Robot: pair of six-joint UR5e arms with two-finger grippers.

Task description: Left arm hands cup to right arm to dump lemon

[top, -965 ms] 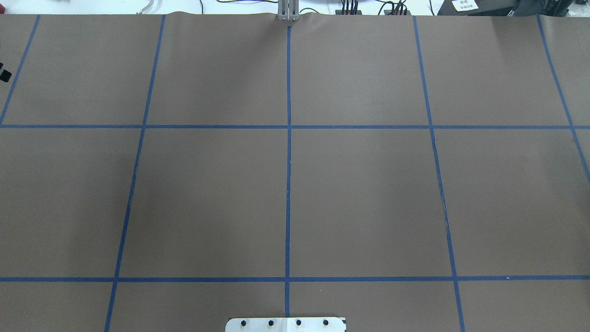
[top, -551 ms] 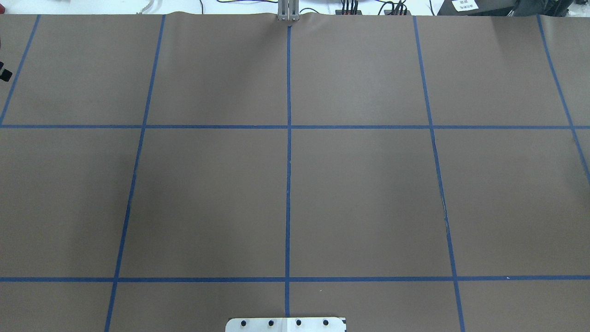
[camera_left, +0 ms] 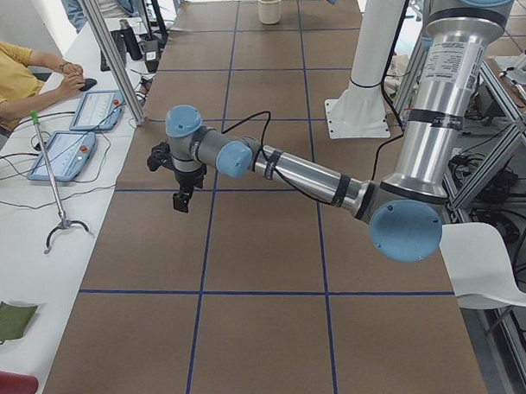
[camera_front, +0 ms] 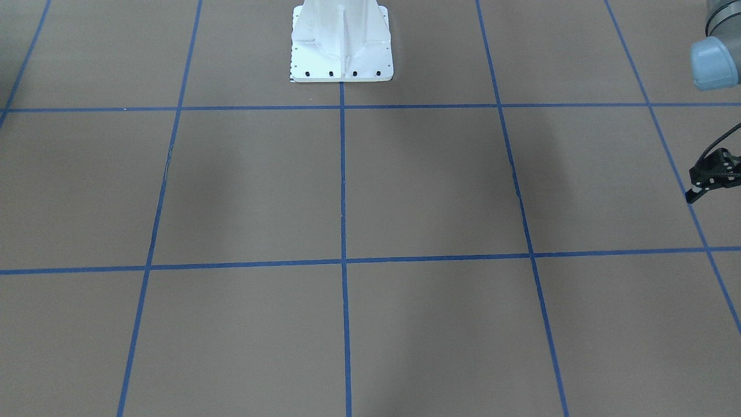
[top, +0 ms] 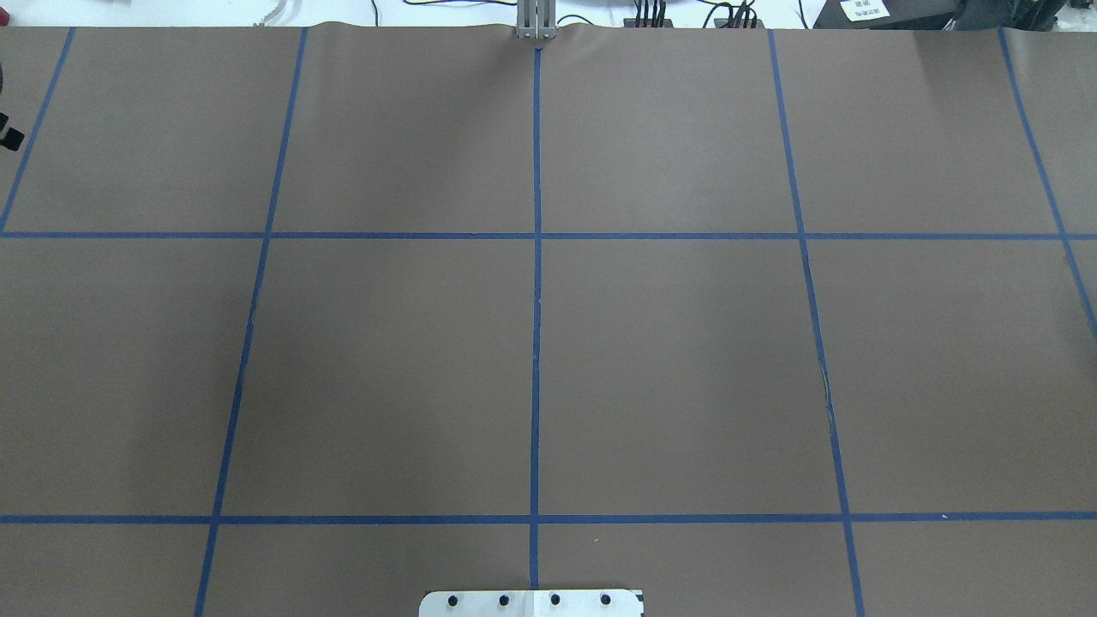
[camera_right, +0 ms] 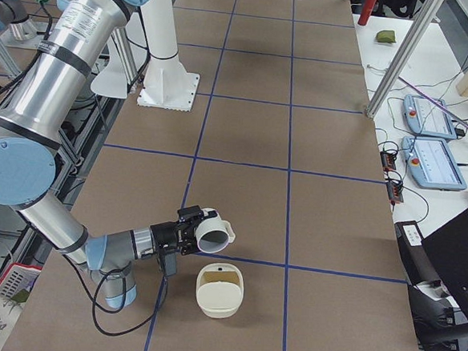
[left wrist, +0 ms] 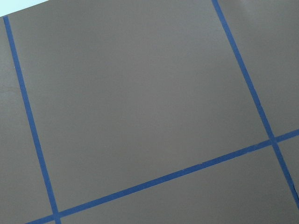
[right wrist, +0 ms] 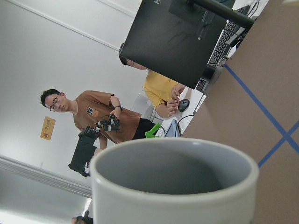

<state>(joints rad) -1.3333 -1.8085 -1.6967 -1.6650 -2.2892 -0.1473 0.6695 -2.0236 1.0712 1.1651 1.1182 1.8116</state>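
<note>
Dumping step. The cup (camera_right: 216, 237) sits tipped sideways at the tip of the right gripper (camera_right: 196, 227), inside apparently empty, a white bowl (camera_right: 218, 307) just beside. The gripper is clamped on the cup. Next: right the cup.

Layout-wise: the right hand (camera_right: 194, 233) is out near the robot's right end of the bench (camera_right: 329, 198), with the cup (camera_right: 215, 237) at its tip, tipped on its side. A bowl (camera_right: 218, 307) sits on the bench just beside the cup, further toward that end. The left hand (camera_left: 183, 201) hangs over the opposite end, well apart. The pedestal (camera_right: 166, 86) stands mid-bench at the robot's edge.
</note>
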